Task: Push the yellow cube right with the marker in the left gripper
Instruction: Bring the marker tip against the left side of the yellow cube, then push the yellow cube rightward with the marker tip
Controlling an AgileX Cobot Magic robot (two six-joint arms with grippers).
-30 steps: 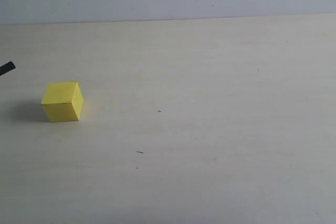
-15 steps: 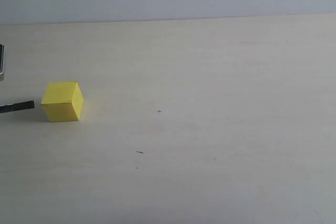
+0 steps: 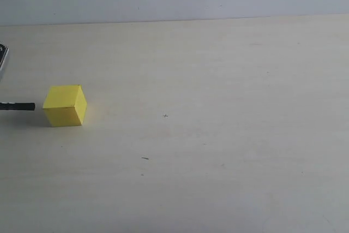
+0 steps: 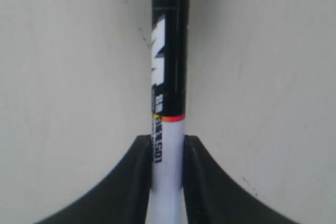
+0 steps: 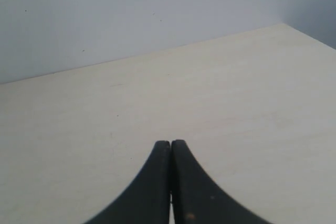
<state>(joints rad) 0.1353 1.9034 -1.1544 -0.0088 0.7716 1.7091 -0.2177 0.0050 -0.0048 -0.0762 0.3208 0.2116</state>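
Progress: early stage. Marker [image 3: 19,106] is lined up at 9 o'clock of the yellow cube [image 3: 64,106], with its black tip just beside the cube's 9 o'clock face. A sliver of gap appears to be left, so contact is not judged made. Cube is seated flat on the surface [image 3: 218,135], at the 9 o'clock side of the exterior view, well apart from the middle. Whole push toward 3 o'clock is judged yet to be done.

Left gripper [image 4: 167,145] is clamped on the marker's white barrel, just behind the red band, with the black section sticking out ahead. Right gripper [image 5: 170,148] is pressed together on nothing, over bare surface.

Materials:
- Cube: matte, sharp-edged, plain yellow. It is judged light and easily turned if hit off-centre.
- Marker: slim, round, glossy black with white print.
- Surface: pale, faintly wood-grained, smooth, a few tiny dark specks.
- Gripper fingers [image 4: 131,192]: black, curved, matte.
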